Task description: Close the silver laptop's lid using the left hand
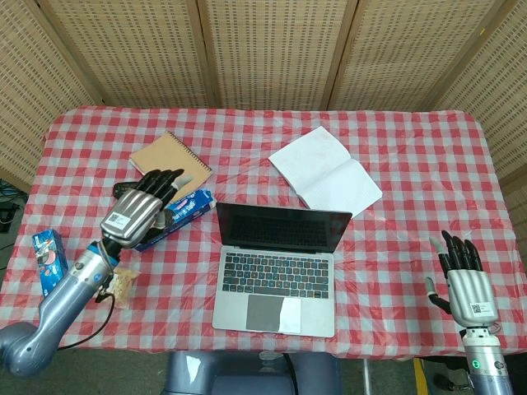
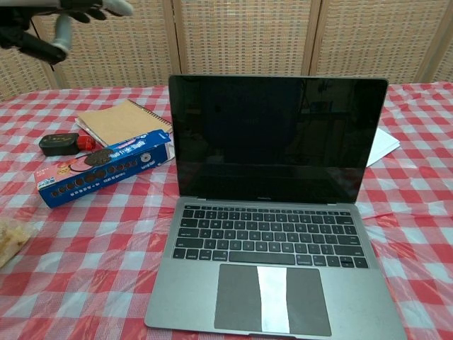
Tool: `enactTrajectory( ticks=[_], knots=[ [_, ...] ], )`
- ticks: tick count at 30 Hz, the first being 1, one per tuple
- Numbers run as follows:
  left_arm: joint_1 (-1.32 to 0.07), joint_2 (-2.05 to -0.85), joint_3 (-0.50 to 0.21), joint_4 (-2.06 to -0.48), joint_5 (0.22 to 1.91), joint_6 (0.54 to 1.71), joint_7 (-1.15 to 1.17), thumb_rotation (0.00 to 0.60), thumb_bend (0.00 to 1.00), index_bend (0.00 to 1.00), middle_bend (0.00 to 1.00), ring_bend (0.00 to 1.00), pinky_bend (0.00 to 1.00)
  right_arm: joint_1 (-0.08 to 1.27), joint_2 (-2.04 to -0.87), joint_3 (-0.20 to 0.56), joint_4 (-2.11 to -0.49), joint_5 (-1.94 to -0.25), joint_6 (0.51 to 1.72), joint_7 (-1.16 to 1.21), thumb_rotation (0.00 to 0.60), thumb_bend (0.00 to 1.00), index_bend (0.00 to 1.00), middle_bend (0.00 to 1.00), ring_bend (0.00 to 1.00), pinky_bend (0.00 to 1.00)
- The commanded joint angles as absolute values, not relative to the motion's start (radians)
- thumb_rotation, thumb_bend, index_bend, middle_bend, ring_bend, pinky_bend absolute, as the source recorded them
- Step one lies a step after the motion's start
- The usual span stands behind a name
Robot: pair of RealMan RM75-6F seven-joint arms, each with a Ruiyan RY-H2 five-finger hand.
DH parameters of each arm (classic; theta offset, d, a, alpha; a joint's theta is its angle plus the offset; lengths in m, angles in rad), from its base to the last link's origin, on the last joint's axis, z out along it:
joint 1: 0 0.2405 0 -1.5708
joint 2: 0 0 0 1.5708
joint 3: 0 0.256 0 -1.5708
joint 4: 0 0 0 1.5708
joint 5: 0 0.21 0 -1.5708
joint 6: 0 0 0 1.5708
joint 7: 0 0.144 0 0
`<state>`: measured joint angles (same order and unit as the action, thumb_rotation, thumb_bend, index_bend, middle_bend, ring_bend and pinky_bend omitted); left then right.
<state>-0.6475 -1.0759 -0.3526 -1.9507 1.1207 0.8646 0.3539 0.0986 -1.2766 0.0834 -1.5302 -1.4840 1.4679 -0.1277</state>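
The silver laptop [image 1: 277,267] stands open near the table's front edge, its dark screen [image 2: 277,138] upright and facing me. My left hand [image 1: 142,207] hangs in the air left of the laptop, over the blue cookie box [image 1: 175,216], with its fingers apart and nothing in it. In the chest view only its fingers [image 2: 67,18] show at the top left corner. My right hand [image 1: 463,276] is low at the front right corner of the table, fingers stretched out and holding nothing.
A brown spiral notebook [image 1: 170,164] and a small black device [image 2: 59,144] lie behind the cookie box [image 2: 102,168]. White papers [image 1: 326,172] lie behind the laptop to the right. A snack bag [image 1: 123,282] and a blue packet [image 1: 47,259] lie at the front left.
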Motion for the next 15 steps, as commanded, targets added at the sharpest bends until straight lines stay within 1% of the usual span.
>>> enactTrajectory(
  ticks=[1, 4, 8, 15],
  knots=[
    [-0.752, -1.134, -0.401, -1.87, 1.041, 0.806, 0.354, 0.6, 1.0, 0.0, 0.0, 0.0, 0.11, 0.103, -1.279, 0.091, -1.517, -1.465, 1.454, -0.12, 0.6, 0.64, 0.0, 0.0, 0.0, 0.0],
    [-0.828, -1.181, -0.416, -1.823, 0.973, 0.774, 0.367, 0.6, 1.0, 0.02, 0.0, 0.0, 0.14, 0.107, -1.281, 0.098, -1.505, -1.443, 1.439, -0.112, 0.6, 0.64, 0.0, 0.0, 0.0, 0.0],
    [-0.918, -1.225, -0.419, -1.778, 0.891, 0.752, 0.405, 0.6, 1.0, 0.07, 0.0, 0.03, 0.19, 0.11, -1.28, 0.105, -1.495, -1.428, 1.43, -0.104, 0.6, 0.63, 0.0, 0.0, 0.0, 0.0],
    [-1.067, -1.285, -0.392, -1.718, 0.721, 0.725, 0.478, 0.6, 1.0, 0.08, 0.0, 0.04, 0.19, 0.109, -1.274, 0.107, -1.496, -1.424, 1.433, -0.091, 0.6, 0.63, 0.0, 0.0, 0.0, 0.0]
  ],
)
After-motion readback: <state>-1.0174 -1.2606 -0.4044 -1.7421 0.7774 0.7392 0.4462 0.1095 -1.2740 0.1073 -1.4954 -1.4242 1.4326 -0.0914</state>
